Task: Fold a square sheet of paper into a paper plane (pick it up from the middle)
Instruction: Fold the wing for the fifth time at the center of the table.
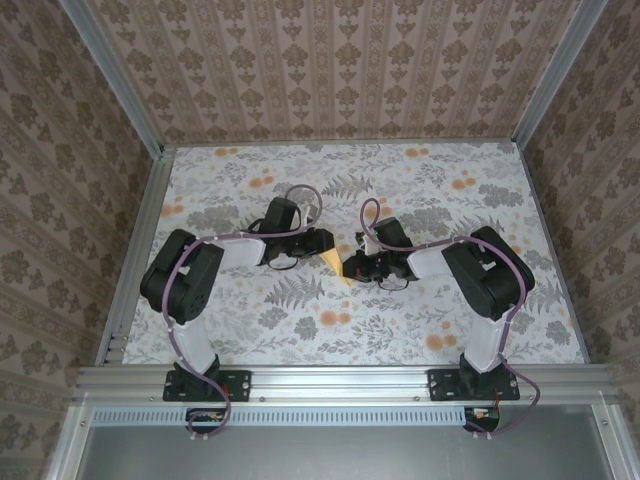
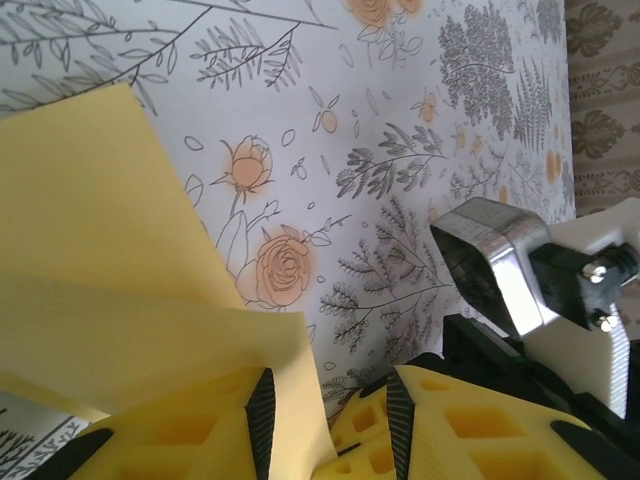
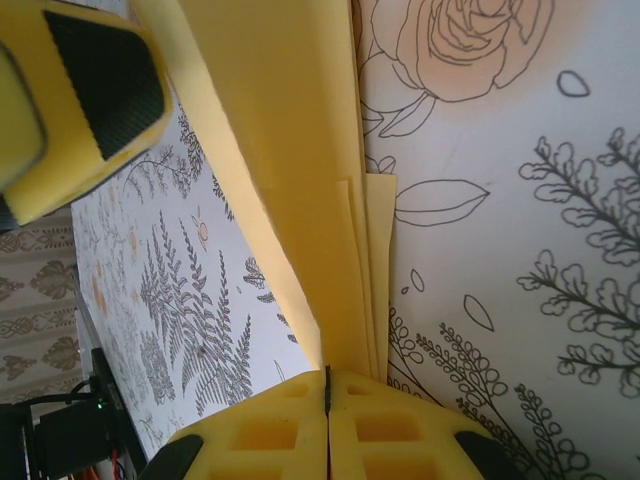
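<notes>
The square sheet of paper is yellow and folded into several layers, raised between the two grippers at mid-table. My right gripper is shut on the lower edge of the folded layers, which rise away from the pressed-together jaws. My left gripper stands open. A loose flap of the sheet lies against its left finger, and the other finger is apart from it. From above, the left gripper and right gripper nearly meet at the paper. One left finger shows in the right wrist view.
A grey floral cloth covers the table. Wallpapered walls and an aluminium frame enclose it on three sides. The right arm's metal wrist part sits close to the left fingers. Both arm bases stand at the near edge.
</notes>
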### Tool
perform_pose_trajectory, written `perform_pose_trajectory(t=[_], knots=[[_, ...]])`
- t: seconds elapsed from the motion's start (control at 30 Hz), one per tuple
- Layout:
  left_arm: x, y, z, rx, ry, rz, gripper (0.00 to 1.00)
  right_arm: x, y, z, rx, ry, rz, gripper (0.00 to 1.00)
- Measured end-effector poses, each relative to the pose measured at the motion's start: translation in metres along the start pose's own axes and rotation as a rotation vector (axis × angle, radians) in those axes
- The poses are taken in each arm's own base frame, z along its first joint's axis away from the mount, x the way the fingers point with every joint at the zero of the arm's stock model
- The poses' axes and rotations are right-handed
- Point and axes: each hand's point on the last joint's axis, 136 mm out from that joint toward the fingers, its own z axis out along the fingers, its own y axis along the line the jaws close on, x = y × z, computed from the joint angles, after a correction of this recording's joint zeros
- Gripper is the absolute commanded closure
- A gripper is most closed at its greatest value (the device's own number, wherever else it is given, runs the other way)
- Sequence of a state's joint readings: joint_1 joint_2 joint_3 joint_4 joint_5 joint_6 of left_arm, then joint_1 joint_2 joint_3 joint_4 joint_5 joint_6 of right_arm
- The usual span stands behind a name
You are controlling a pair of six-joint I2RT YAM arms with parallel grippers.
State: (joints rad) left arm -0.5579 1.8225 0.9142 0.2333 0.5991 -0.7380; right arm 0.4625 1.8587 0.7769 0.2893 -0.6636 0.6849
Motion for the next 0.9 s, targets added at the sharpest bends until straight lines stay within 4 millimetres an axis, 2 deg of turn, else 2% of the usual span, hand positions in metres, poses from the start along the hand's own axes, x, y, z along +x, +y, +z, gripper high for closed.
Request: perform_pose_trajectory(t=[0.3,0.9], knots=[[0.015,0.013,0.001,-0.008,0.011,-0.011,0.60,0.000,0.000,0.000,-0.013,0.015,0.010,0.93],[0.018,0.021,0.001,-0.039,0.009,-0.024,0.68,0.001,0.001,0.002,-0.018,0.052,0.036,0.92]])
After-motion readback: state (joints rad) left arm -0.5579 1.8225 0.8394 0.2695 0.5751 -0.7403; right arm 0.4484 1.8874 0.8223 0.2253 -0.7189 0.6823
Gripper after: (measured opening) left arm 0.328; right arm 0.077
